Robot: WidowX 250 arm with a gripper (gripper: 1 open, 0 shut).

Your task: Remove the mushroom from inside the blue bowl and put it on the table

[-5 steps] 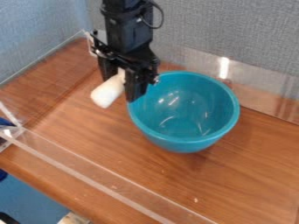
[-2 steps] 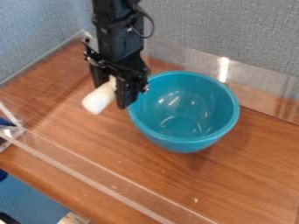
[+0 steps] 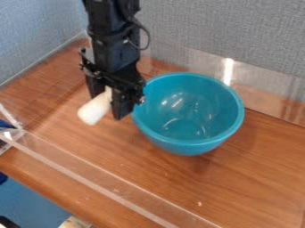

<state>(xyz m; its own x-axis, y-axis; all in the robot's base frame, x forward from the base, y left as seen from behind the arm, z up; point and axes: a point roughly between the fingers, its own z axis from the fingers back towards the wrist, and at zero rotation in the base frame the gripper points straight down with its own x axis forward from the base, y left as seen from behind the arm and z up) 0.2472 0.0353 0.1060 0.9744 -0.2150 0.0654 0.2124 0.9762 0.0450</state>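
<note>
The black gripper (image 3: 109, 100) hangs just left of the blue bowl (image 3: 191, 111), low over the table (image 3: 84, 147). It is shut on the mushroom (image 3: 92, 110), whose cream-white stem sticks out to the lower left of the fingers. The mushroom's cap is hidden between the fingers. I cannot tell whether the stem touches the wood. Nothing shows inside the turquoise bowl, which rests upright on the wood-grain surface.
Clear acrylic walls (image 3: 107, 174) run along the front and back edges of the tabletop. A grey fabric wall stands behind. A small blue and white object (image 3: 7, 129) sits at the left edge.
The gripper has carried the mushroom leftward and downward, away from the bowl's rim and closer to the tabletop. The bowl has stayed put.
</note>
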